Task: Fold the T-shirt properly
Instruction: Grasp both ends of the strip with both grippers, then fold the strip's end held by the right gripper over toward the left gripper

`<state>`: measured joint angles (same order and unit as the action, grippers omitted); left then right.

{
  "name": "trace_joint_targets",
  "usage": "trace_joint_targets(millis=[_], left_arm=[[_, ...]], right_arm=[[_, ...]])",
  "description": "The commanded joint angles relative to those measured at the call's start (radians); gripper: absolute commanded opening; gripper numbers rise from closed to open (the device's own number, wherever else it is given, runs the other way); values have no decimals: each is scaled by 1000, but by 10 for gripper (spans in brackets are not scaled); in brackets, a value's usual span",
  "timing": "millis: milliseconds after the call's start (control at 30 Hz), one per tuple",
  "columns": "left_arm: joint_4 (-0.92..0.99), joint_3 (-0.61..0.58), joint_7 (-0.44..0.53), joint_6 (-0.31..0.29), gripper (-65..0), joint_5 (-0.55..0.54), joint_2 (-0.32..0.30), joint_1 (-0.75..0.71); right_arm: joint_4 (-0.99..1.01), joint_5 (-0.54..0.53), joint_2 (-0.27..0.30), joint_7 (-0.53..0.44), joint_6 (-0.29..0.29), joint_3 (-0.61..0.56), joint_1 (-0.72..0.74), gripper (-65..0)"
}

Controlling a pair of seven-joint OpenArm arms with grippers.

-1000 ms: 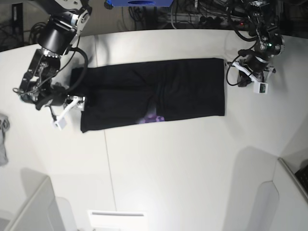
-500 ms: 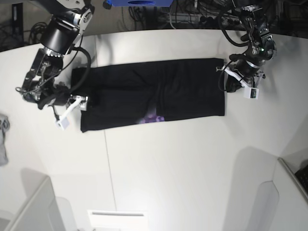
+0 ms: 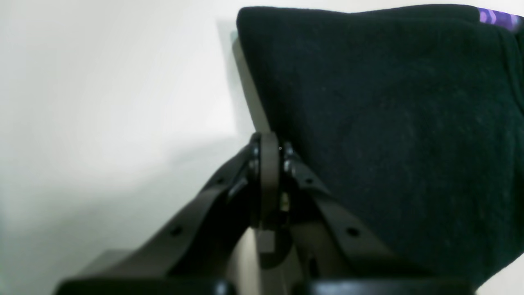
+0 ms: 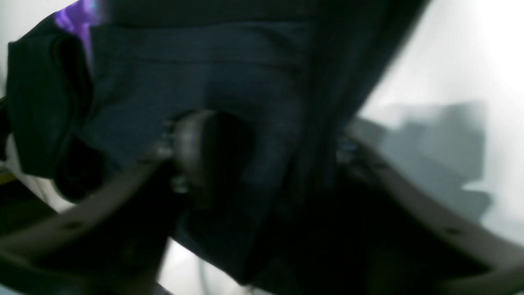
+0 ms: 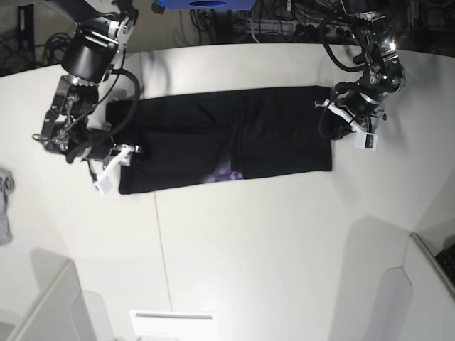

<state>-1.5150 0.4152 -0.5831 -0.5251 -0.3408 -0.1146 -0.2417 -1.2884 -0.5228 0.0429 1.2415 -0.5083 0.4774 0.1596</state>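
Observation:
The black T-shirt [image 5: 270, 131] lies on the white table [image 5: 256, 241] as a long folded strip, with a bit of purple print [image 5: 226, 174] showing at its front edge. My left gripper [image 5: 333, 121] is at the strip's right end. In the left wrist view it [image 3: 268, 143] is shut, its tips against the edge of the T-shirt [image 3: 389, 123], and I see no cloth between them. My right gripper [image 5: 126, 153] is at the strip's left end. The blurred right wrist view shows it [image 4: 272, 155] with jaws apart and T-shirt [image 4: 229, 69] fabric bunched between them.
A small grey cloth [image 5: 4, 199] lies at the table's left edge. A table seam [image 5: 160, 241] runs forward from the shirt. Pale bin walls stand at the front left [image 5: 43, 305] and front right [image 5: 426, 284]. Cables and a blue object [image 5: 206, 4] sit behind the table.
The left arm came in from beyond the shirt's right end to its edge. The right gripper slid a little to the right, farther in over the left end and its jaws narrowed around the cloth.

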Motion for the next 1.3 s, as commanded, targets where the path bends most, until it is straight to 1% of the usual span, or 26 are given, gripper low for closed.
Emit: trace_joint_targets(millis=[0,67,133,167,200,267,300,333,400,500,533,567,600,667,733,900,1067,1167,1267], left_arm=[[-3,-5,-31,3,-650,26,-7,-5],[-3,-8,-31,3,-650,26,-3,-5],[-3,-49,-31,3,-650,26,-1,-3],[-5,-80,-28,12,-650,26,-1,-3],[-5,-105,-27,38,-650,26,-1,-3],[-5,-151,-27,93,-650,26,-1,3],[-5,-177,-27,109,-650,24,-1,17],[-5,-194,-27,115,-650,22,-1,25],[-5,-223,-31,116,-650,24,0,37],[-5,-266,-33,118,-650,18,2,66],[-5,-284,-33,122,-650,19,8,75],[-5,-299,-33,139,-650,24,16,83],[-5,-313,-33,158,-650,24,22,86],[-5,-350,-33,185,-650,16,23,97],[-3,-384,-33,199,-650,15,31,107],[-5,-405,-33,205,-650,15,65,121],[-5,-405,-33,205,-650,16,69,129],[-5,-405,-33,205,-650,19,69,129],[-5,-398,-33,205,-650,24,68,126]], right_arm=[[3,33,4,28,7,-7,-1,-441],[2,37,4,19,12,-9,5,-563],[2,37,16,14,15,-10,10,-650],[2,39,19,14,17,-10,22,-650],[2,40,21,17,20,-10,31,-650],[2,40,41,22,60,-10,39,-650],[0,40,47,24,86,-10,51,-650],[0,40,51,24,104,-10,57,-650],[-1,40,64,24,119,-19,67,-650],[-29,39,94,16,127,-104,79,-650],[-52,39,102,14,130,-131,79,-650],[-79,39,108,14,136,-156,79,-650],[-104,39,110,14,158,-174,79,-650],[-156,39,113,16,224,-210,76,-650],[-213,39,113,19,285,-256,71,-650],[-342,39,111,16,383,-383,42,-650],[-440,39,110,22,500,-481,15,-650],[-501,37,107,24,526,-512,-7,-650],[-552,37,79,36,526,-515,-28,-650]])
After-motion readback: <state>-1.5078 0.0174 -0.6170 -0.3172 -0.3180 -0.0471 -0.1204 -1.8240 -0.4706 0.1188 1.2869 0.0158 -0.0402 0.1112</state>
